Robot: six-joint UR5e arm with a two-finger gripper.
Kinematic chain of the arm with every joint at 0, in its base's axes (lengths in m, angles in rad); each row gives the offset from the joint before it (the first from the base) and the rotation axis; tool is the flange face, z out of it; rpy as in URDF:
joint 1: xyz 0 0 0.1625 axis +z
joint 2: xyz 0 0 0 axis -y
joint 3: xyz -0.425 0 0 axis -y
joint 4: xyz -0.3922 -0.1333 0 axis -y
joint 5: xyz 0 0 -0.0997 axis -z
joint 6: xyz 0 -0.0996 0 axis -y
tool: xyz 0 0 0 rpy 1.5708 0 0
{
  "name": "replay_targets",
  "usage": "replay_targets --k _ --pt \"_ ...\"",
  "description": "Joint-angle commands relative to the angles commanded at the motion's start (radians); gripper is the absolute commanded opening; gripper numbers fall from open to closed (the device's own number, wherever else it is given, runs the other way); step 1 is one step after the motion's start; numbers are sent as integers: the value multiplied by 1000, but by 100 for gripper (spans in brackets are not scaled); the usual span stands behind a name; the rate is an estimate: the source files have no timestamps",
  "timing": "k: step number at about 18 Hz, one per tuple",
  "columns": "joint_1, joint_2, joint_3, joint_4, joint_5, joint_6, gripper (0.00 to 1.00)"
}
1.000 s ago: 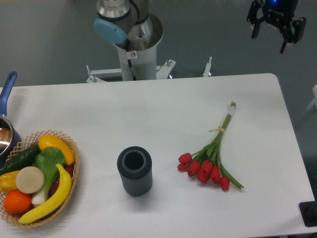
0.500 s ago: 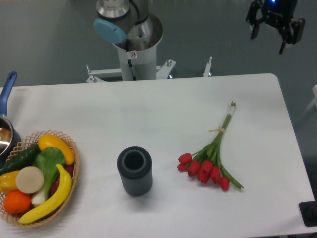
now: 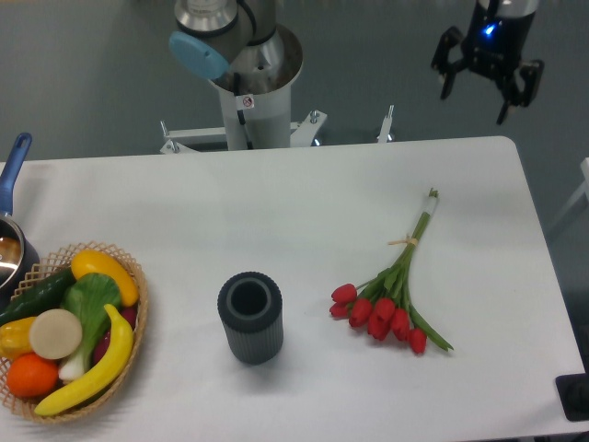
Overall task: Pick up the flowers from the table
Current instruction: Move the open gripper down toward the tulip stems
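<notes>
The flowers (image 3: 394,295) lie flat on the white table (image 3: 304,203) at the right, red tulip buds toward the front and green stems running back and right, tied with a thin band. My gripper (image 3: 475,98) hangs high beyond the table's back right edge, well above and behind the flowers. Its fingers are spread apart and hold nothing.
A dark grey ribbed cylinder (image 3: 250,317) stands upright left of the flowers. A wicker basket of fruit and vegetables (image 3: 69,327) sits at the front left. A pot with a blue handle (image 3: 11,216) is at the left edge. The robot base (image 3: 247,74) stands behind the table.
My gripper has moved left and slightly down, toward the table. The flowers and the other objects have not moved.
</notes>
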Motion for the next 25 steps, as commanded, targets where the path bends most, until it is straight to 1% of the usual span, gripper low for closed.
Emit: replay_targets --k 2,4,8,11,13,16,17,22,25 --pt "-32 -31 -6 48 0 -52 100" --pt "-58 -52 -15 49 0 -63 100" --pt "-101 -116 -16 51 0 -68 100" --pt "-129 -172 -6 55 0 -120 100" --pt "-143 -205 -11 86 0 -135 100" --pt "-163 -250 -14 161 -2 -212 100" --pt "-166 -261 -15 175 -2 -218 100" --pt "-169 -304 -17 183 -9 -221 100" --pt "-180 -328 -5 184 -8 -215 100"
